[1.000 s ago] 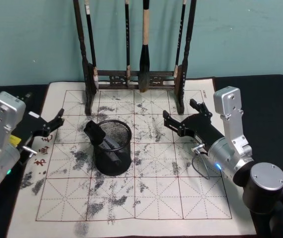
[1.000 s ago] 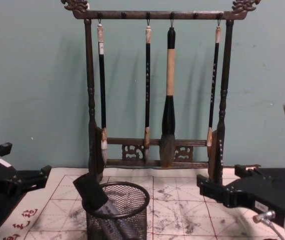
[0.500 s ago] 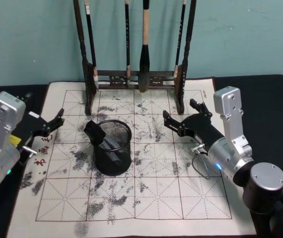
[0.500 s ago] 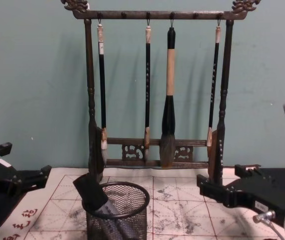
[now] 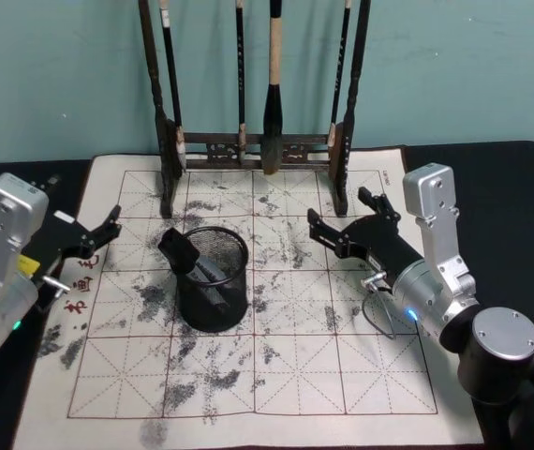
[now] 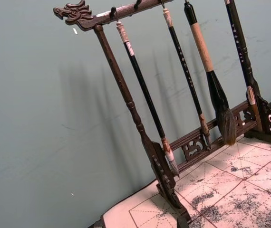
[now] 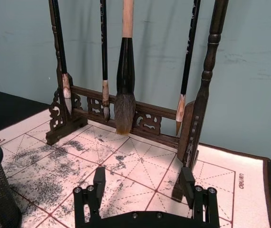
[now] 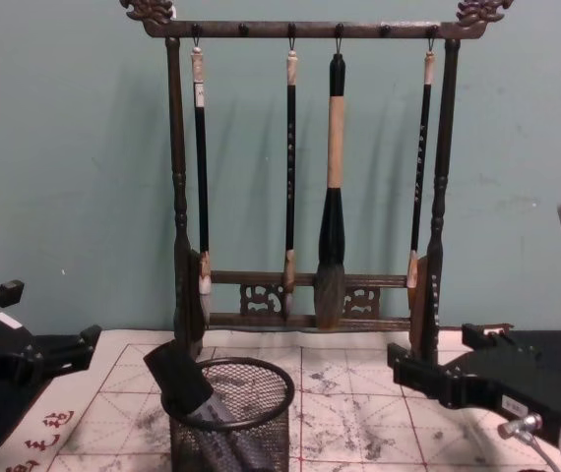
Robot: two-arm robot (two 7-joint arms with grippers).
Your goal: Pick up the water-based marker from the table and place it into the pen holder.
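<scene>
Marker (image 5: 185, 253) sits in the pen holder (image 5: 213, 279), leaning: black cap end sticks out over the rim on the robot's left, grey barrel slants down inside the mesh. Holder is a black wire-mesh cylinder with a thick round rim, upright on the mat (image 5: 295, 375).

Mat is pale felt with a red grid, heavily blotched with black ink, and covers most of the dark worktop (image 5: 520, 178).

Behind the holder: dark carved wooden rack (image 8: 305, 29) with turned posts and dragon-head ends on the top bar. Four brushes hang from its hooks; the fat one (image 8: 332, 246) has a tan handle and a dark bristle head.

Left tool (image 5: 98, 234): black fingers spread wide, holding nothing, hovering over the mat's left edge, well apart from the holder.

Right tool (image 5: 351, 220): black fingers also wide, empty, over the mat right of the holder, near the rack's right post.
</scene>
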